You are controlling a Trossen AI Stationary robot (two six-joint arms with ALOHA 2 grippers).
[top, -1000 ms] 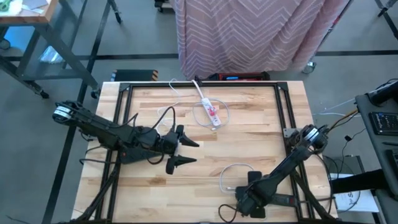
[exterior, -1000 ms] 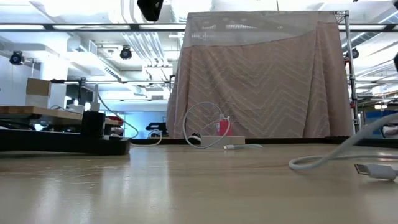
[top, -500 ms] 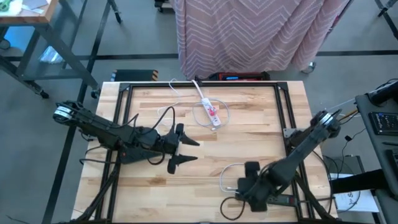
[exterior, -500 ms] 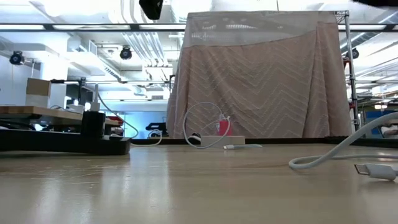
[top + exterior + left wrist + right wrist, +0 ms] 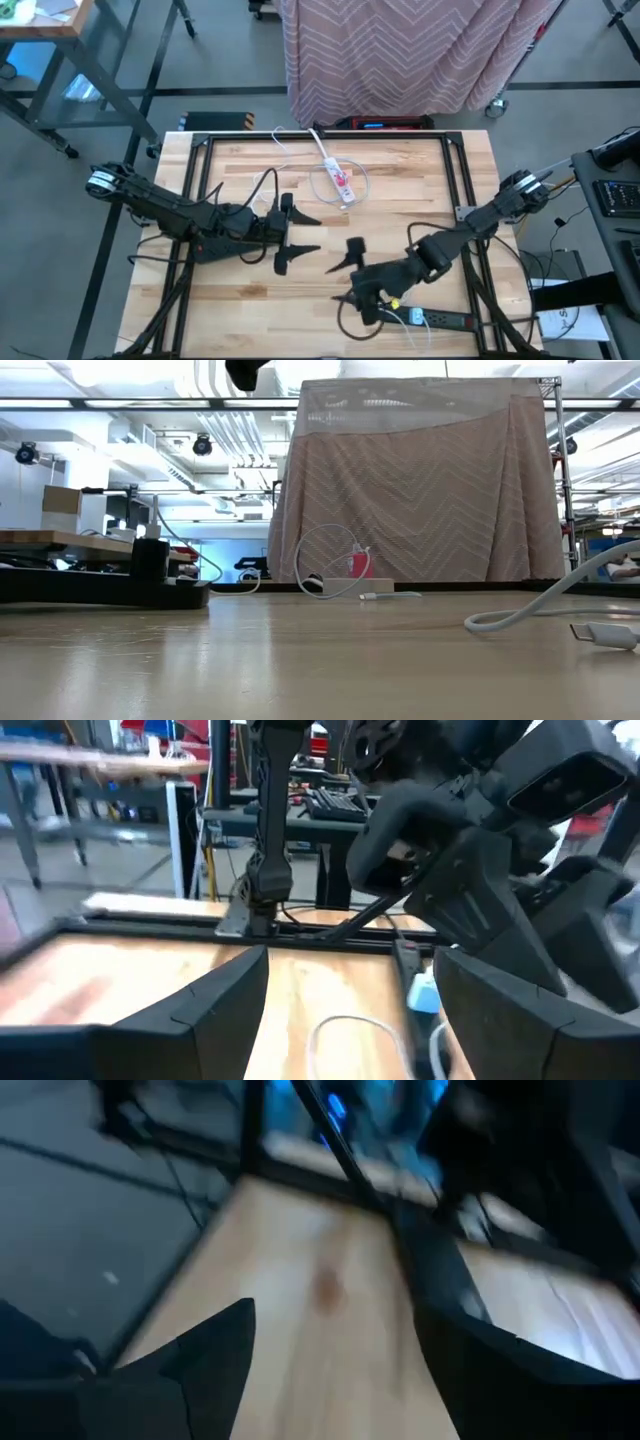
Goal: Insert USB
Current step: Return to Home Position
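In the high view my left gripper [image 5: 304, 235] hovers open over the middle of the table. My right gripper [image 5: 346, 272] is open too, just to its right and nearer the near edge, with nothing between the fingers of either. A white cable [image 5: 352, 312] lies looped on the wood under the right arm. In the low view its flat plug [image 5: 600, 633] rests on the table. The left wrist view [image 5: 350, 1020] looks at the right arm and at the cable [image 5: 335, 1035]. The right wrist view [image 5: 335, 1370] shows blurred wood.
A white power strip [image 5: 335, 172] with a red part and a coiled white cord lies at the far middle. A black power strip [image 5: 452, 320] lies at the near right edge. A black frame [image 5: 200, 150] runs round the table. A pink cloth [image 5: 400, 50] hangs beyond the far edge.
My right arm has swung from the near right corner toward the table's left, and its gripper now sits near the middle, close to the left gripper. The plug and cable in the low view have stayed where they were.
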